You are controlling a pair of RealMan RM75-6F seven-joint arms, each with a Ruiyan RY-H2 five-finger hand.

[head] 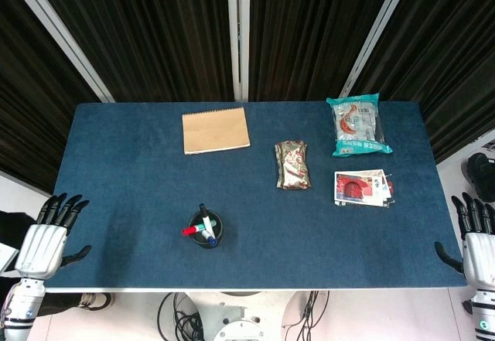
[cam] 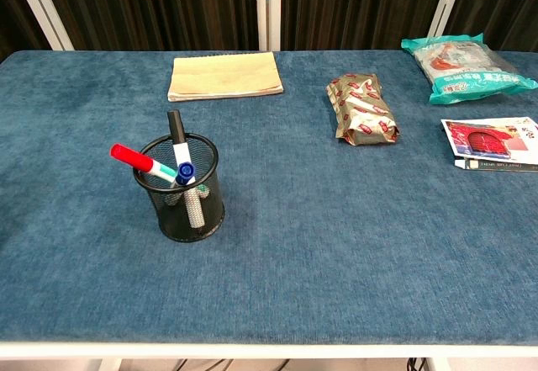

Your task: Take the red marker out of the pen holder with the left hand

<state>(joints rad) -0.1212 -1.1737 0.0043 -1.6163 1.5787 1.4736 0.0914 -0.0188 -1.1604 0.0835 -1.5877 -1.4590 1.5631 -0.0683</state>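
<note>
Inside pen holder (cam: 181,190), red marker (cam: 134,160), seemingly leaning

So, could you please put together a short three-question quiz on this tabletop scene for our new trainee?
1. True or false: the red-capped marker leans out of the black wire-mesh pen holder toward the robot's left side.
2. Which item lies nearest the tan spiral-bound notebook: (a) the teal snack bag, (b) the crinkled red-and-gold packet, (c) the red-and-white printed cards?
3. Fill in: the left hand hangs off the blue table's ____ edge, holding nothing.

Key: 1 true; 2 b; 3 left. The right hand is likewise empty.
</note>
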